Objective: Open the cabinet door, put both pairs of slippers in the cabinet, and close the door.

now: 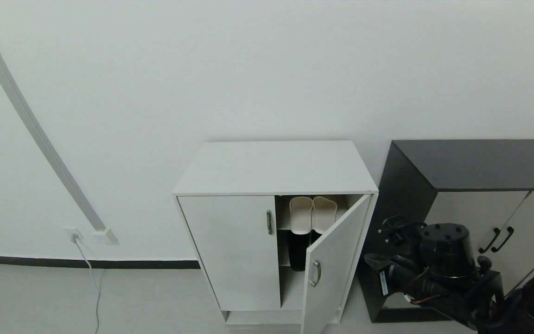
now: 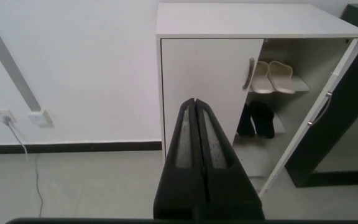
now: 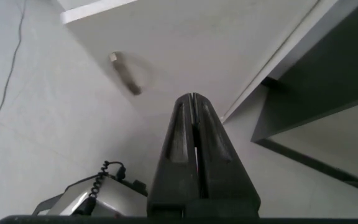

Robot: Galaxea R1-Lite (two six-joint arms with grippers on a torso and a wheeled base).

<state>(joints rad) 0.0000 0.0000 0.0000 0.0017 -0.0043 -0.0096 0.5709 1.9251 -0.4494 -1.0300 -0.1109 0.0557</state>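
The white cabinet (image 1: 271, 169) stands against the wall with its left door (image 1: 230, 250) closed and its right door (image 1: 336, 260) swung partly open. A cream pair of slippers (image 1: 312, 213) (image 2: 275, 76) sits on the upper shelf. A black pair of slippers (image 1: 298, 250) (image 2: 258, 119) stands on the shelf below. My left gripper (image 2: 194, 101) is shut and empty, held back from the cabinet front. My right gripper (image 3: 193, 96) is shut and empty, out to the right of the open door, still well short of its handle (image 3: 125, 73).
A dark cabinet (image 1: 471, 167) with pale doors stands right beside the white one, just past the open door. A wall socket with a grey cable (image 1: 74, 235) lies to the left, under a slanted trunking strip. Bare floor stretches in front and left.
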